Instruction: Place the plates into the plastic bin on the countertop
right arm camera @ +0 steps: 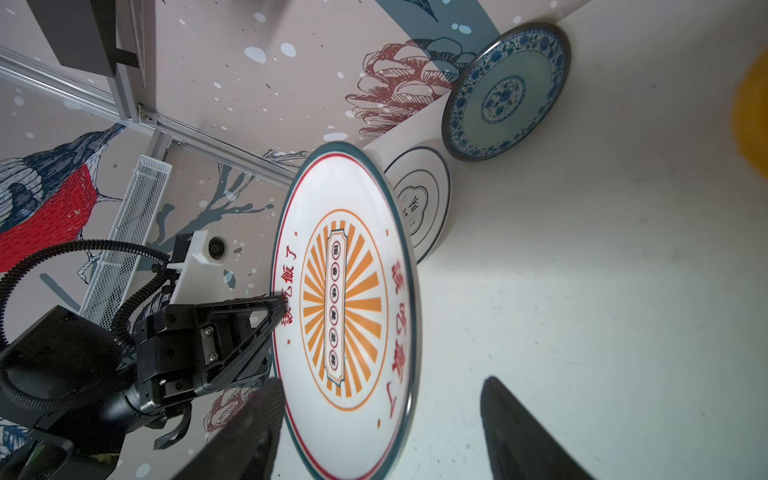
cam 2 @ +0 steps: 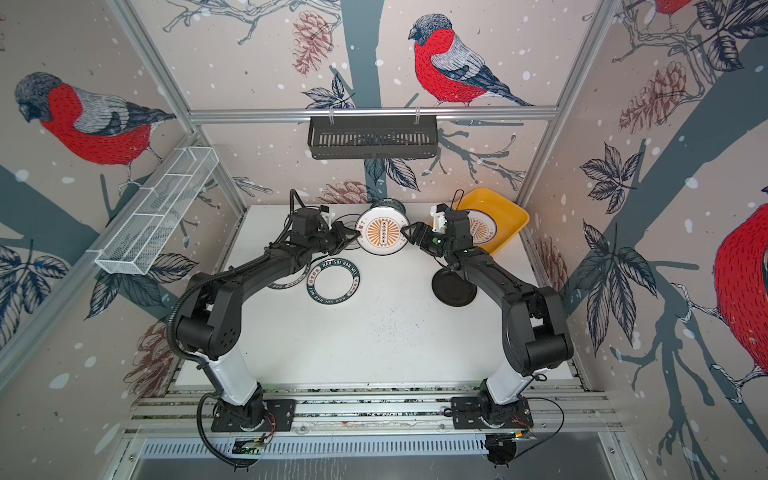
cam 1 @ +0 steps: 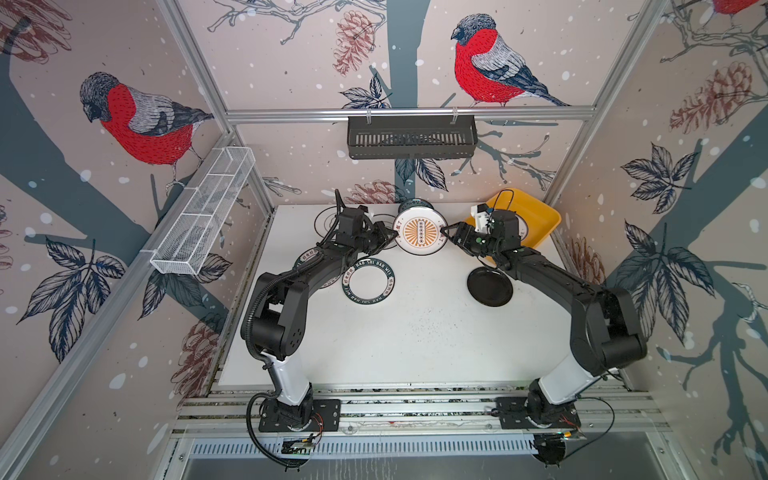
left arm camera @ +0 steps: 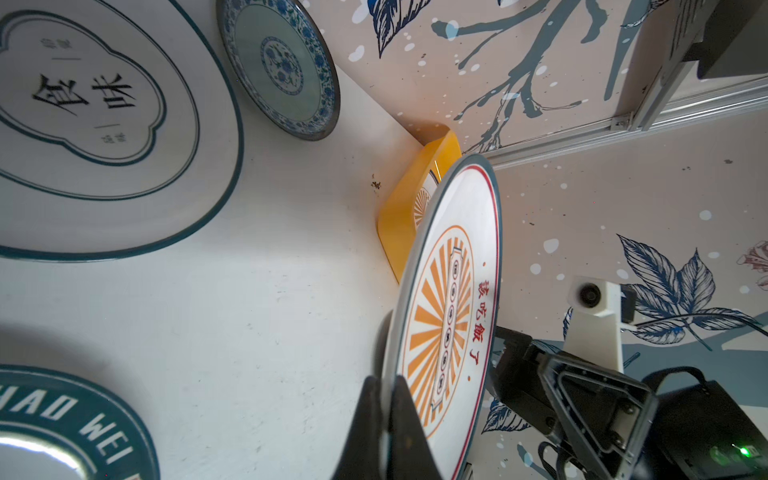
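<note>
Toward the back of the worktop (cam 1: 415, 345), midway between the two arms, we find a sunburst plate (cam 1: 419, 231) held clear of the surface. The left jaws are pinching its left rim. The right jaws stand spread about the opposite rim, one on each face of the plate, and we cannot confirm contact.

The yellow plastic bin (cam 1: 540, 216) occupies the back right corner of the worktop, set at an angle to the walls. A second sunburst plate (cam 2: 484, 230) lies inside it. The held plate is beside the bin, on its left, and not in it.

We note that the worktop is matte white, with dark specks scattered across its middle and aluminium rails along its front edge. On it are:
- a black plate (cam 1: 489, 286), close to the right arm (cam 1: 552, 274);
- a lettered-rim plate (cam 1: 368, 284), left of centre;
- a second lettered-rim plate (cam 1: 302, 261), largely hidden under the left arm (cam 1: 291, 291);
- a thin-rimmed white plate (left arm camera: 95, 120), below the left wrist;
- another thin-rimmed plate (cam 1: 322, 224), at the back left;
- a teal patterned plate (left arm camera: 278, 66), by the back wall.

Wallpaper (cam 1: 291, 62) printed with bullfinches, pine cones and leaves covers the three walls. A black slatted basket (cam 1: 411, 137) hangs from the aluminium rail (cam 1: 409, 113) on the back wall. A white wire-mesh rack (cam 1: 203, 212) runs along the left wall.
</note>
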Available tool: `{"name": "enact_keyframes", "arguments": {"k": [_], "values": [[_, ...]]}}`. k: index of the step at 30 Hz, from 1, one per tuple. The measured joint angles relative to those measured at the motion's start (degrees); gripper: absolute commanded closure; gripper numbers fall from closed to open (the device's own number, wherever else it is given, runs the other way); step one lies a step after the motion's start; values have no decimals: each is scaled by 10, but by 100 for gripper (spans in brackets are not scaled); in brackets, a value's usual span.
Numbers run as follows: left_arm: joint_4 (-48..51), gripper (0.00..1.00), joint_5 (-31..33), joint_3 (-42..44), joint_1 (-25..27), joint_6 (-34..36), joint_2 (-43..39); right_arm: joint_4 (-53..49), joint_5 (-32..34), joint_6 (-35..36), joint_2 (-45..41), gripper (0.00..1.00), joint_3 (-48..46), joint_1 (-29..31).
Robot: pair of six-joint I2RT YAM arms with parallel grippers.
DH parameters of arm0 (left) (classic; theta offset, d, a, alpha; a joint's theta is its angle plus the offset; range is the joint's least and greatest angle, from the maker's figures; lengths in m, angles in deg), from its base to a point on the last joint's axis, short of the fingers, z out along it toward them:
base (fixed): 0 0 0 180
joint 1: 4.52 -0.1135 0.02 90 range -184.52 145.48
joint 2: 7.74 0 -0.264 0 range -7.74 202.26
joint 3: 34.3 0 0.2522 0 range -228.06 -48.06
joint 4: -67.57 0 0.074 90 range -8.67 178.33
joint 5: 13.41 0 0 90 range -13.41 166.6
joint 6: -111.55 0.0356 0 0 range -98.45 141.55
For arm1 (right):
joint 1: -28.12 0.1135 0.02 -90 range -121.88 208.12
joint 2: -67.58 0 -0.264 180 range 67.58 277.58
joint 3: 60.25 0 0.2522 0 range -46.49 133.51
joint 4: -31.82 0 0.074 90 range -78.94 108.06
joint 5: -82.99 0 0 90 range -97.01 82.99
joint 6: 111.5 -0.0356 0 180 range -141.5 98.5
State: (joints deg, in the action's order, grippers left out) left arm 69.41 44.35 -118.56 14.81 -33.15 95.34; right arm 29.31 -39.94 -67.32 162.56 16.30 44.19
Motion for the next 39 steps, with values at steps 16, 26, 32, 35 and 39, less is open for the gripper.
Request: {"name": "enact_keyframes", "arguments": {"k": [16,26,32,35,39], "values": [[-14,100,-10,0,0,-8,0,12,4,-41,21,82,5,9],[-19,66,-18,0,-1,-9,7,22,17,-76,21,98,6,9],[-27,6,-20,-2,-1,-3,-2,6,40,-75,22,98,5,0],[-27,4,-20,-3,-2,13,-13,5,42,-79,21,98,1,-11],[-27,4,-20,-3,-2,39,-26,-7,49,-80,12,99,-5,-34]]}}
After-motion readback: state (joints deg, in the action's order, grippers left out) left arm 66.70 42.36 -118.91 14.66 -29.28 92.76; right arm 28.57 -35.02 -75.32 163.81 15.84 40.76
